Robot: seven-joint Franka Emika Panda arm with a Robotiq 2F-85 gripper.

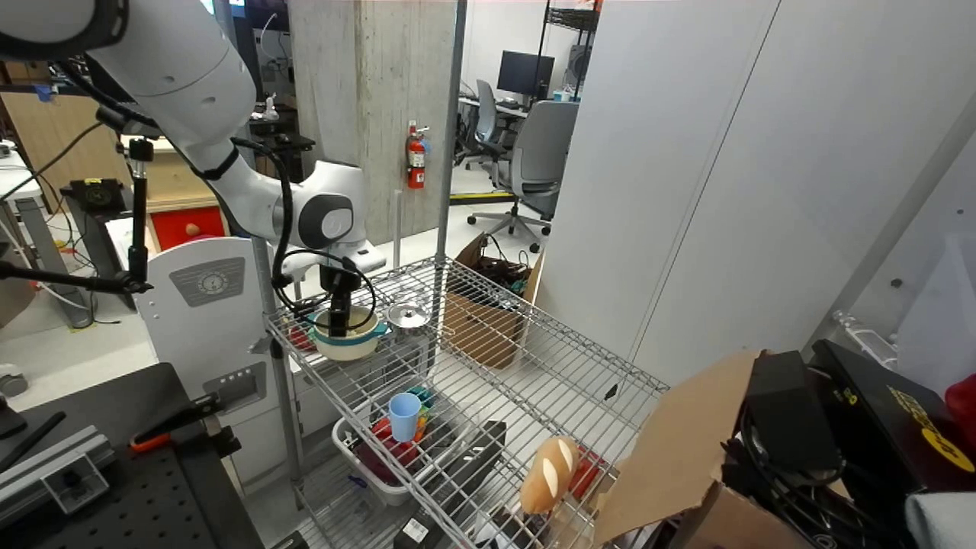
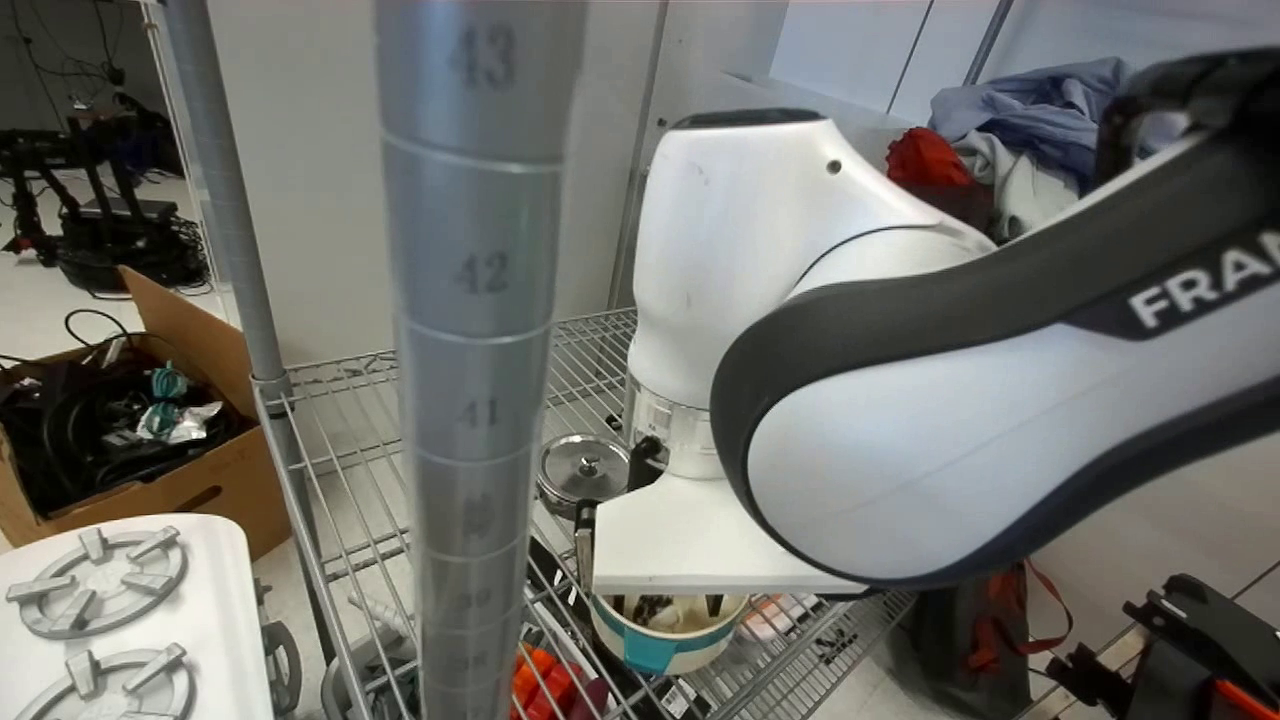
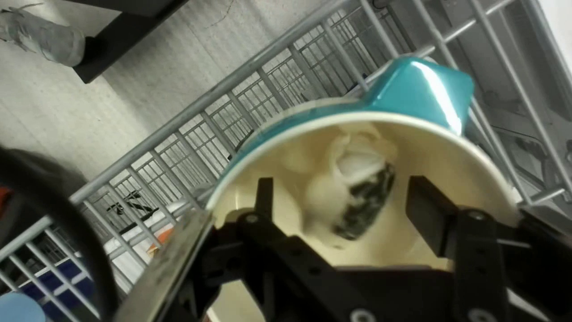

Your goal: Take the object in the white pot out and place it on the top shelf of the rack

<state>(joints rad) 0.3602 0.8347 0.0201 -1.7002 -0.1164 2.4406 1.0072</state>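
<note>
The white pot (image 1: 347, 351), cream with a teal band and handles, stands on the upper visible wire shelf of the silver rack (image 1: 560, 332). It also shows in an exterior view (image 2: 690, 650) and in the wrist view (image 3: 295, 125). A small white and black object (image 3: 365, 201) lies inside it, slightly blurred. My gripper (image 3: 343, 197) points down into the pot with its fingers spread wide. The object lies between and beyond the fingertips, with gaps on both sides. In an exterior view the black gripper (image 1: 340, 316) is over the pot's opening.
A silver lidded pot (image 1: 408, 316) stands beside the white pot. Rack posts (image 1: 450, 152) (image 2: 480, 300) rise near the arm. A bread loaf (image 1: 549, 474) lies at the shelf's near end, by an open cardboard box (image 1: 663, 457). A blue cup (image 1: 404, 418) shows nearby.
</note>
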